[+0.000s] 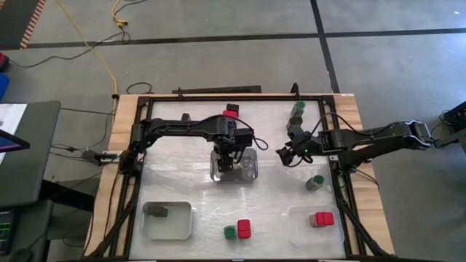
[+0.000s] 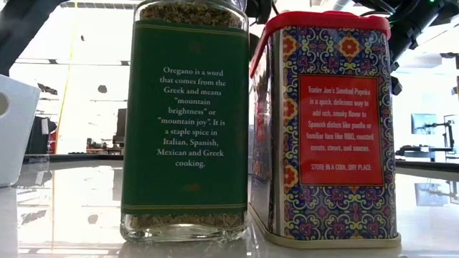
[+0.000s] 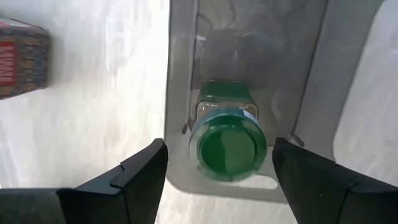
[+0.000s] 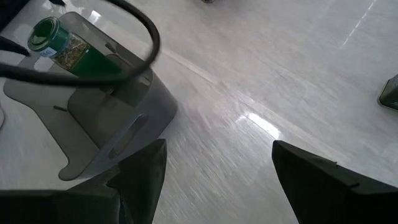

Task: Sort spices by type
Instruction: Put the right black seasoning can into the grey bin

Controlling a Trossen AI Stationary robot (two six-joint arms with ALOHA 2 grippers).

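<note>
Left gripper: poised over the clear tray at mid-table, fingers spread wide to either side of a green-lidded jar, which stands inside that tray; no contact between pads and jar is visible in the left wrist view, so the jar reads as set down and let go. Step in hand, as judged: delivery of one green-lidded spice to the clear tray, at the release. Right gripper: just beside the clear tray on its right, jaws apart and empty, hanging above bare tabletop; the same jar and tray wall show in its wrist view. Remaining stock, high view: a red-topped tin at the far edge behind the left arm; green-lidded jars at the far right; another jar near the right arm; a green jar and red tin touching or nearly so at the near edge. Sorted so far: a dark container in the white tray near left; red tins in the near-right tray. Next move, as judged: lift the left gripper straight up clear of the tray wall, then go to another unsorted item.
</note>
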